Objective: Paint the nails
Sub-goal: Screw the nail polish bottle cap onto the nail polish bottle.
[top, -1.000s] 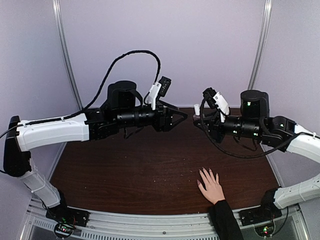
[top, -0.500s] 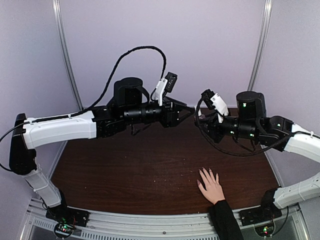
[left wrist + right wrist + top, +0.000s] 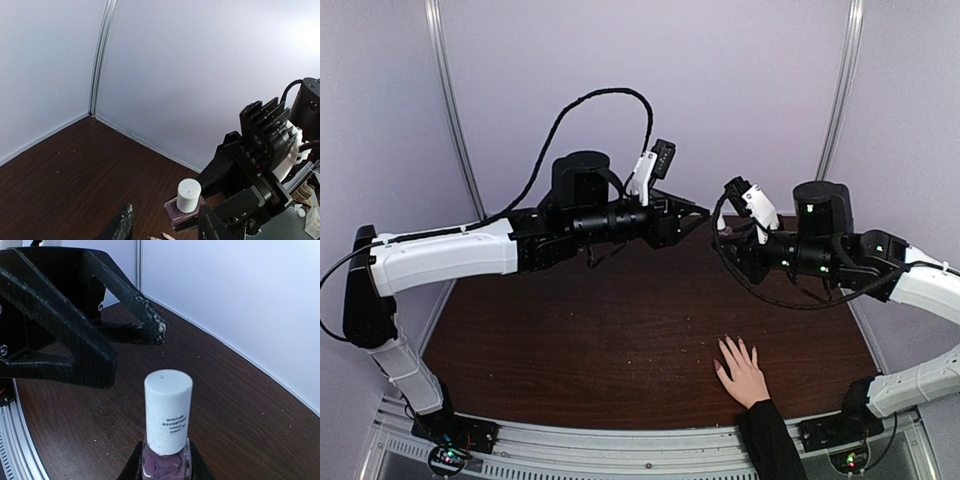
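Soft, even light fills all three views, with no hard shadows; only faint grey smudges lie on the dark brown wooden table [image 3: 570, 340] beneath my arms. The pale lilac walls [image 3: 740, 90] read bright, and in my left wrist view the wall washes to near-white glare at the upper right. The overhead view bows the grey metal corner posts [image 3: 455, 130] at its edges. From my right wrist, the white plastic cap [image 3: 168, 410] of the small clear glass bottle [image 3: 165, 465] is crisp, its tiny print too soft to read; my left gripper [image 3: 135, 352] looms black and shaded, its detail swallowed.
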You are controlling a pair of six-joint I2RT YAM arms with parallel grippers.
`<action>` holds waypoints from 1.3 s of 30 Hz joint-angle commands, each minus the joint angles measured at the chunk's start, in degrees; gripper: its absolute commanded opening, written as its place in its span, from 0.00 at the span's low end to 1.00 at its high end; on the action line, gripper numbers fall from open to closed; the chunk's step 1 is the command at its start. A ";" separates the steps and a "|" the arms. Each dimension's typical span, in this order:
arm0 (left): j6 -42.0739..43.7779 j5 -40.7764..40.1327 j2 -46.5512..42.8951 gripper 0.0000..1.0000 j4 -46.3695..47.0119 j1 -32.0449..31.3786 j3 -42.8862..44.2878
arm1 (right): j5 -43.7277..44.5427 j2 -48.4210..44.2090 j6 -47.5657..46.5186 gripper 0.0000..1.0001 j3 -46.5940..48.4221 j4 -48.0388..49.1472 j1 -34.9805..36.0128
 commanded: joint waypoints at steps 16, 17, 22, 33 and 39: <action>0.96 4.70 4.12 0.34 1.77 -1.55 5.14 | 1.21 1.27 1.03 0.00 1.99 0.49 0.35; 0.92 4.75 4.41 0.33 1.73 -1.67 5.32 | 1.19 1.34 0.96 0.00 2.00 0.56 0.39; 0.62 5.25 5.31 0.25 1.78 -1.75 5.75 | 0.94 1.55 0.97 0.00 2.00 0.90 0.35; 0.43 5.30 5.71 0.23 2.08 -1.76 5.75 | 0.75 2.24 0.86 0.00 2.26 1.27 0.39; 0.42 6.46 5.79 0.14 2.23 -1.75 5.39 | -0.94 1.97 0.48 0.00 2.48 1.45 0.44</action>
